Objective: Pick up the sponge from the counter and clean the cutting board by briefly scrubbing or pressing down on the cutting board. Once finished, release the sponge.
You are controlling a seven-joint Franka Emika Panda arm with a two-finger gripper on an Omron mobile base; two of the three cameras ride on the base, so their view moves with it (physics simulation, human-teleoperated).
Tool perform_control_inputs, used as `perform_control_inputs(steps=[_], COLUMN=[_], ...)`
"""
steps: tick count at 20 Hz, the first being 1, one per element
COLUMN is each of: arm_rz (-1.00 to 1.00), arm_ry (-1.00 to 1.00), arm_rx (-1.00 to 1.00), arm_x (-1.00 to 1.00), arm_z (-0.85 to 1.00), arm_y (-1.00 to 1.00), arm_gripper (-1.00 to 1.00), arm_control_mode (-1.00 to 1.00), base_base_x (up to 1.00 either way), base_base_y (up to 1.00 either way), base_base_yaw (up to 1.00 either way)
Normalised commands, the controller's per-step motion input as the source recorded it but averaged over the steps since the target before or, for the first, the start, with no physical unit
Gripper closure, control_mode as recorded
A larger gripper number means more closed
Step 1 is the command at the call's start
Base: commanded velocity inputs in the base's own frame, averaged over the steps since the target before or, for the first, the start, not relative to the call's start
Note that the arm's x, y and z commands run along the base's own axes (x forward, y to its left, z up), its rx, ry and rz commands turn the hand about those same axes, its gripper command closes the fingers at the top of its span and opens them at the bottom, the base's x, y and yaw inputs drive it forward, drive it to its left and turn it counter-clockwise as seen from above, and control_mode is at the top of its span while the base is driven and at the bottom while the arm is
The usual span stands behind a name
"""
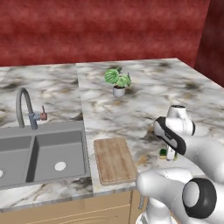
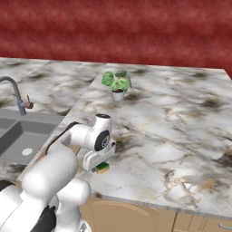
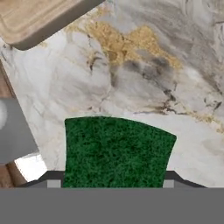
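- The cutting board [image 1: 114, 160] is seen in the lower middle of the left base view, flat on the counter [image 1: 140, 100], its near edge close to the counter's front edge and the sink [image 1: 41, 155] just beside it on the left; it is judged stiff, and heavy enough to stay put under pressing.
- The sponge [image 1: 165, 153] shows right of the board in that view, as a small green and yellow patch tucked under the arm's white hand, apart from the board and resting on the marble.
- In the right base view the sponge [image 2: 102, 168] sits in the lower left, near the counter's front edge, directly under the gripper [image 2: 100, 162].
- In the hand view its dark green top [image 3: 116, 151] fills the lower middle, with a rounded corner of the board [image 3: 39, 19] at the upper left.
- The sponge is judged light, soft and compressible, with a rough, non-slippery top; hold is best taken across its two opposite side faces, low enough that the yielding foam is not squeezed out.
- The jaws appear spread to either side of the sponge, but whether they are touching or clamping it cannot be told.
- The fingertips are cut off by the bottom of the hand view and hidden behind the hand in both base views; most of the sponge's sides are likewise hidden.
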Motion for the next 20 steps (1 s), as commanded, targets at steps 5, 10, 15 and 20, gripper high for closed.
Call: perform_control_inputs(steps=[5, 10, 15, 20], arm_rz=[0.24, 0.27, 0.27, 0.26], arm_ry=[0.01, 0.00, 0.00, 0.02], arm_rx=[0.04, 0.06, 0.06, 0.05], arm_x=[-0.15, -0.22, -0.20, 0.00], arm_z=[-0.16, -0.13, -0.03, -0.02], arm_y=[0.83, 0.82, 0.80, 0.70], arm_gripper=[1.00, 1.00, 1.00, 1.00], arm_control_mode=[-1.00, -1.00, -1.00, -1.00], base_base_x=[0.00, 0.00, 0.00, 0.00], base_base_y=[0.00, 0.00, 0.00, 0.00], base_base_yaw=[0.00, 0.00, 0.00, 0.00])
